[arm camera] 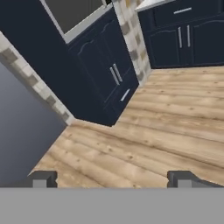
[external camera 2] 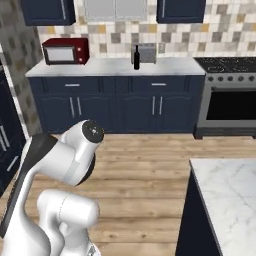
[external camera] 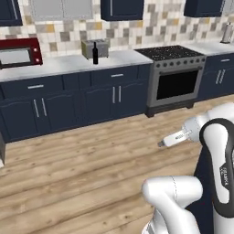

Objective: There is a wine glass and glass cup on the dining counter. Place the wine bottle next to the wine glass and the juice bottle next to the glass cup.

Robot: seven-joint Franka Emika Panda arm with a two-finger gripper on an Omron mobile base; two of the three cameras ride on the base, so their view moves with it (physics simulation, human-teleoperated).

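- Floor (external camera: 82, 169): pale wood planks, running from the robot to the foot of the wall cabinets.
- Wall counter (external camera: 68, 64): light grey top on dark navy cabinets (external camera 2: 115, 107) with slim silver handles; beige, grey and tan tiled backsplash (external camera: 151, 25) behind it, navy upper cabinets above.
- Wine bottle (external camera: 95, 54): tall, near-black, upright on the wall counter, at the front of a silver toaster (external camera: 95, 47) and overlapping it in both base views; also seen at (external camera 2: 136, 58).
- Microwave (external camera 2: 66, 51): red casing, on the wall counter, well to the left of the wine bottle.
- Range (external camera: 176, 75): stainless oven with black cooktop, set into the cabinet run to the right of the wine bottle.
- Dining counter (external camera 2: 230, 200): white grey-veined marble on a navy base; a corner shows at the lower right of the right base view, across the floor from the wine bottle.
- Left base view adds: a further counter section beyond the range with a metallic object (external camera: 227, 33) on it, too small to identify.
- Hand view adds: a tall navy cabinet unit (arm camera: 103, 72) with a tiled edge beside it, and a plain grey surface (arm camera: 22, 127) at left, above the plank floor.
- Gripper (arm camera: 113, 179): fingertips set wide apart over the bare floor, nothing between them.
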